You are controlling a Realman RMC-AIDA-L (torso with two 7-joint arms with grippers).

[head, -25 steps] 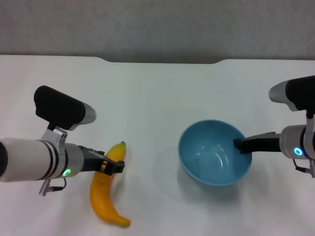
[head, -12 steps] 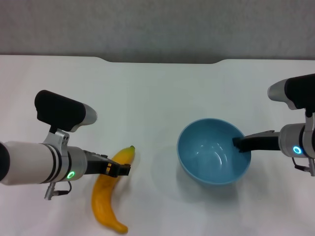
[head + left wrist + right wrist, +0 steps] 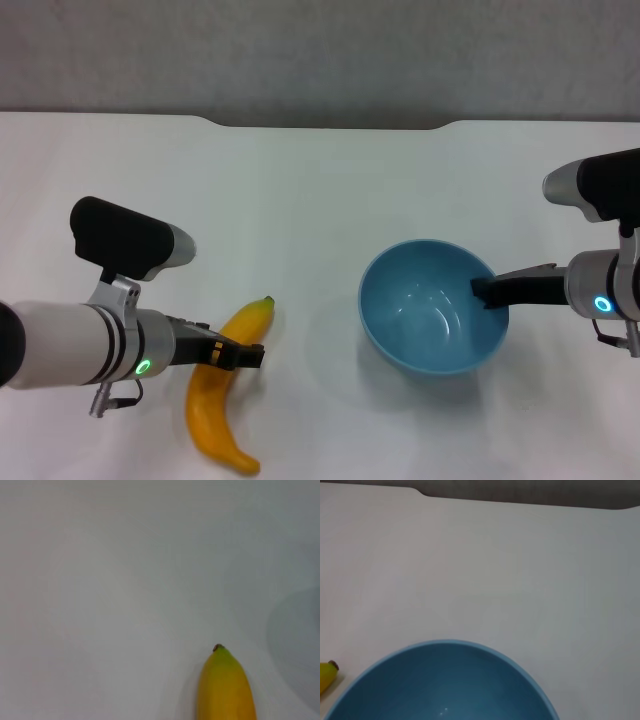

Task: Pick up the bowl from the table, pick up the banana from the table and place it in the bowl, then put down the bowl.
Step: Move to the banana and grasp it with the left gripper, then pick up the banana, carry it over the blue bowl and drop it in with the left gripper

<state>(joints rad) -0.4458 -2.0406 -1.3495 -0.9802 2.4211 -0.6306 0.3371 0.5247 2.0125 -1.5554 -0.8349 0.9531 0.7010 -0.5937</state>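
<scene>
White table (image 3: 320,190) with a notched far edge, grey wall (image 3: 320,50) behind — left gripper (image 3: 238,355) is open at the banana (image 3: 222,395); right gripper (image 3: 487,291) pinches the bowl (image 3: 432,306) rim.

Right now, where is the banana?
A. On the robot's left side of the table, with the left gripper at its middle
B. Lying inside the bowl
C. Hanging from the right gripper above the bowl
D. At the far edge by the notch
A: the banana lies left of the empty bowl on the table, the left gripper across its middle; the right gripper is on the bowl's rim.
</scene>
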